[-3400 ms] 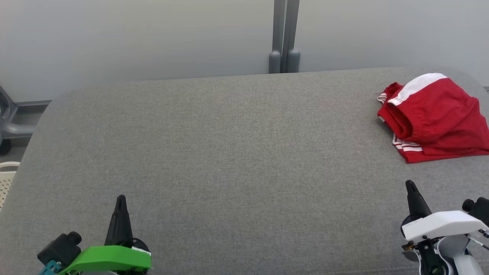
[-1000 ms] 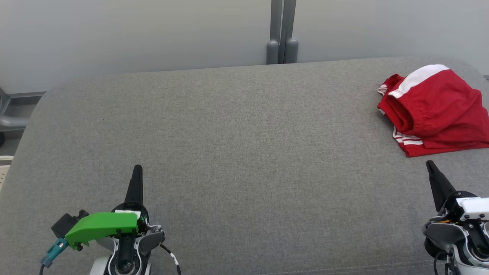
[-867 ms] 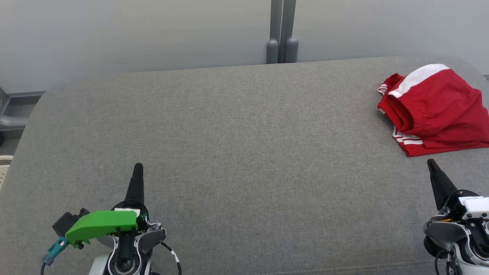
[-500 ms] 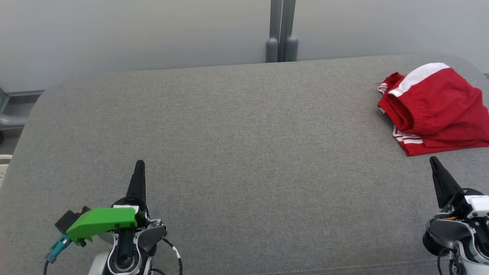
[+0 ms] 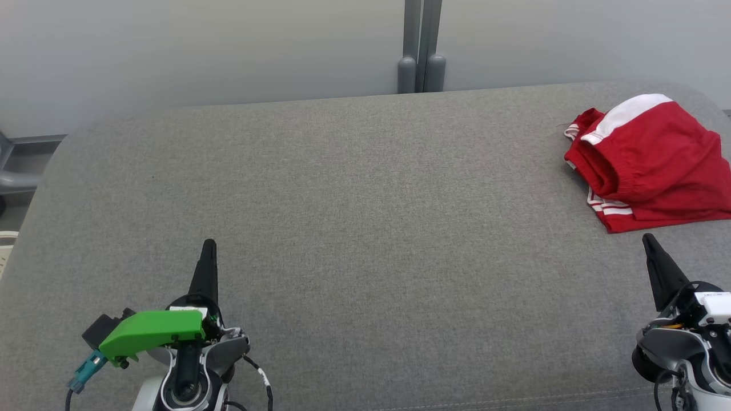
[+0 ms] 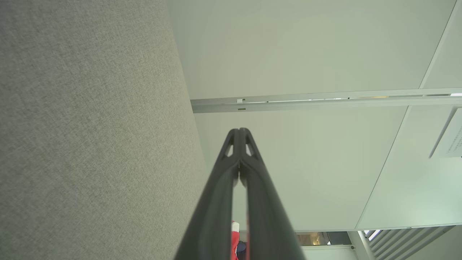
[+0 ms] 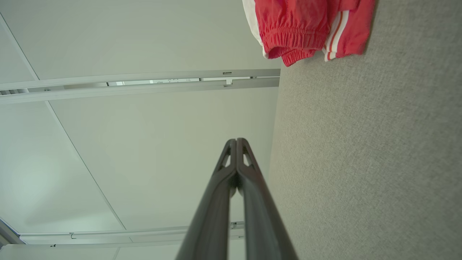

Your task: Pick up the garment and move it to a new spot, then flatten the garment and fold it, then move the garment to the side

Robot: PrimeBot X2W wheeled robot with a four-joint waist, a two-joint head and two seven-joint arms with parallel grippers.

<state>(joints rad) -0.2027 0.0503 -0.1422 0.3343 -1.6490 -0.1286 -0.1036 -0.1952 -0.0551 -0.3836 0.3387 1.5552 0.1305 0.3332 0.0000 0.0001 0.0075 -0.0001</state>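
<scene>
Two grippers, left (image 5: 208, 246) and right (image 5: 648, 241), pressed together, empty; folded red-and-white fabric shorts (image 5: 651, 162) lie far right on grey cloth table (image 5: 365, 228); task apparently complete; arms need only retire.

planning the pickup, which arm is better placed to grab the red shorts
Right. The right end effector sits just below the red shorts on the table's right side; the left end effector is far across.

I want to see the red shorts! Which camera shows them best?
The head view: the red shorts lie nearly whole on the grey table. The right wrist view catches their waistband end; the left wrist view, a sliver.
</scene>
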